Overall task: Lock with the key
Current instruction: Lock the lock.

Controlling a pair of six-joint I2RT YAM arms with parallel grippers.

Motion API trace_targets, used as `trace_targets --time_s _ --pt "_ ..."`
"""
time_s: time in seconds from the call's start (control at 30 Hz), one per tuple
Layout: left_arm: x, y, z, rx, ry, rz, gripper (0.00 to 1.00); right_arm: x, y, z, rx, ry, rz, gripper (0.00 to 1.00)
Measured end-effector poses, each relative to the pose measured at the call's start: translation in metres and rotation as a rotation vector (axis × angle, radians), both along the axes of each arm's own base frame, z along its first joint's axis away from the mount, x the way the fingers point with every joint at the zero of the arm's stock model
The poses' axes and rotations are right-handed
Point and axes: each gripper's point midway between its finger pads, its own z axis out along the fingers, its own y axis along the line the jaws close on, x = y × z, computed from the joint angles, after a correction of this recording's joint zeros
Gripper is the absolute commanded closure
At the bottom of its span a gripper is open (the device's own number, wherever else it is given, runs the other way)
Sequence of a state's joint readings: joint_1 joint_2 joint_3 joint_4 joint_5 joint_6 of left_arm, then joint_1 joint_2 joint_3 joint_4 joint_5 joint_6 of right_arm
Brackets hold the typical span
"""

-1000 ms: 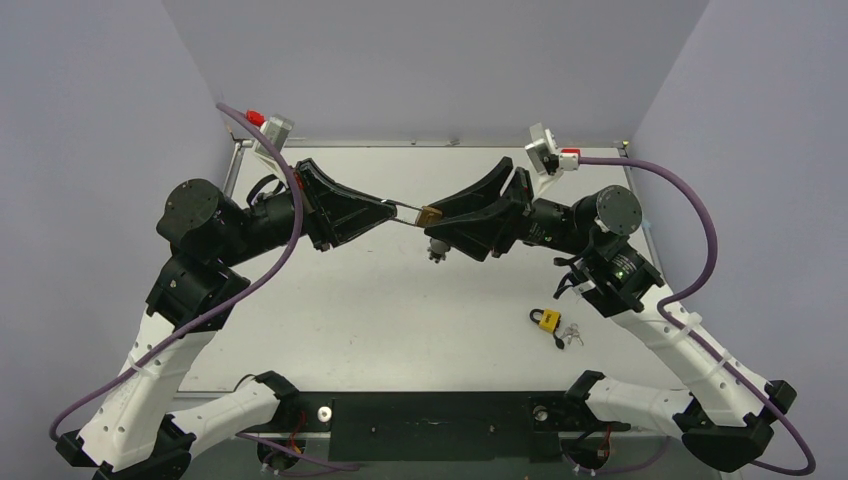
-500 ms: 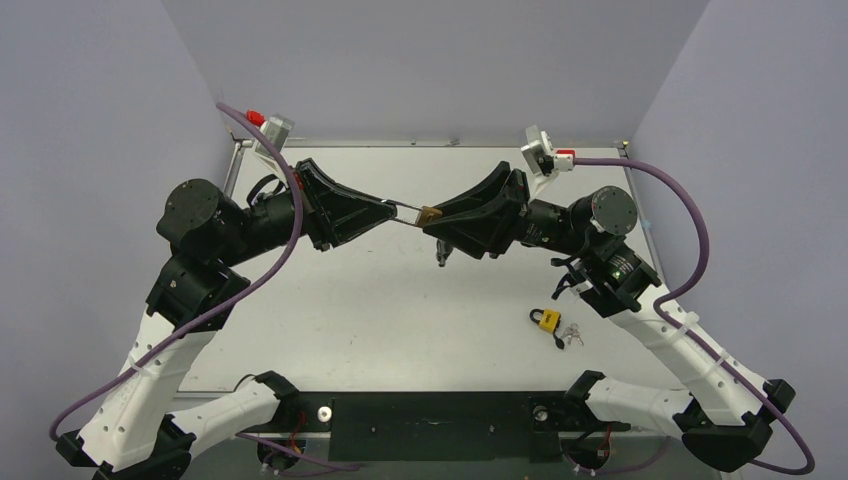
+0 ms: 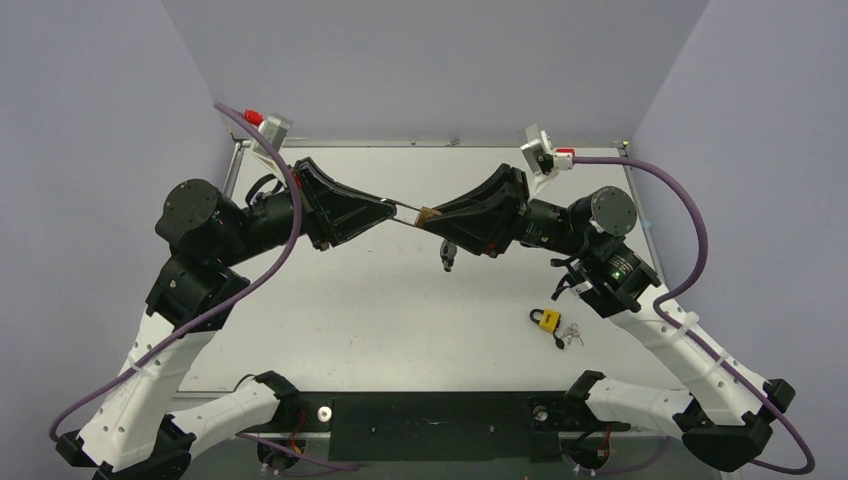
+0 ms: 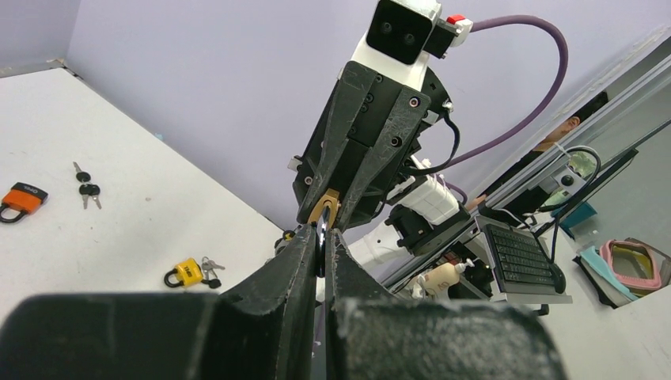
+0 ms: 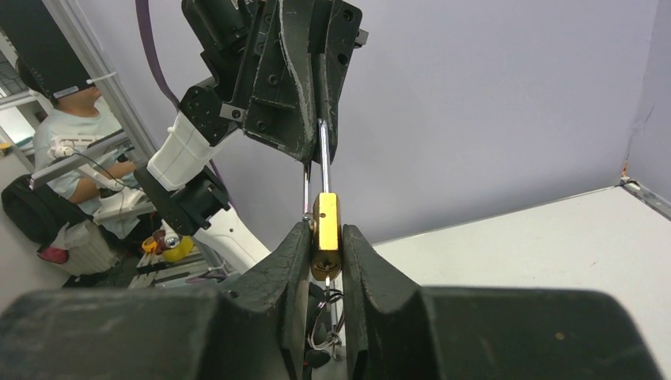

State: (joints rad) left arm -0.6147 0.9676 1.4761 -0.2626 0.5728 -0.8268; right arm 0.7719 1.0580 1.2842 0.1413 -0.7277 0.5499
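Top external: the left gripper (image 3: 392, 208) and the right gripper (image 3: 441, 216) meet tip to tip in mid-air above the table (image 3: 330, 300), with the brass padlock (image 3: 430, 214) held between them. A dark key bunch (image 3: 447, 256) dangles just beneath the right gripper. A yellow padlock (image 3: 546, 320) lies on the table, well apart, near the right arm.

Left wrist: the left fingers are pinched together on the thin steel shackle (image 4: 321, 237). The brass body sits just beyond, inside the other claw.

Right wrist: the right fingers clamp the brass body by its flat faces. One shackle leg runs straight up into the left claw. The shorter leg seems to end just beside the top of the body, though whether it is seated cannot be told for sure.

The step in hand looks like closing the shackle. It would go best with both grips kept firm, the free leg lined up over its hole, and the push made straight along the shackle. Twisting could make the thin shackle slip.
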Motion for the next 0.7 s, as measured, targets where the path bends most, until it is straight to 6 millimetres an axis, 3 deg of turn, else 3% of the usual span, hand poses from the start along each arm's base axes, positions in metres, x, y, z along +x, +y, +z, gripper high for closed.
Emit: trace_targets --time_s 0.3,0.7 --pt "0.004 0.002 -0.01 0.06 -0.045 0.03 0.73 0.0 0.0 -0.005 -0.005 0.044 0.0 1.0" --pt "-0.016 0.012 -0.008 0.118 -0.149 -0.002 0.68 -0.015 -0.014 -0.011 0.004 0.084 0.009 1.0"
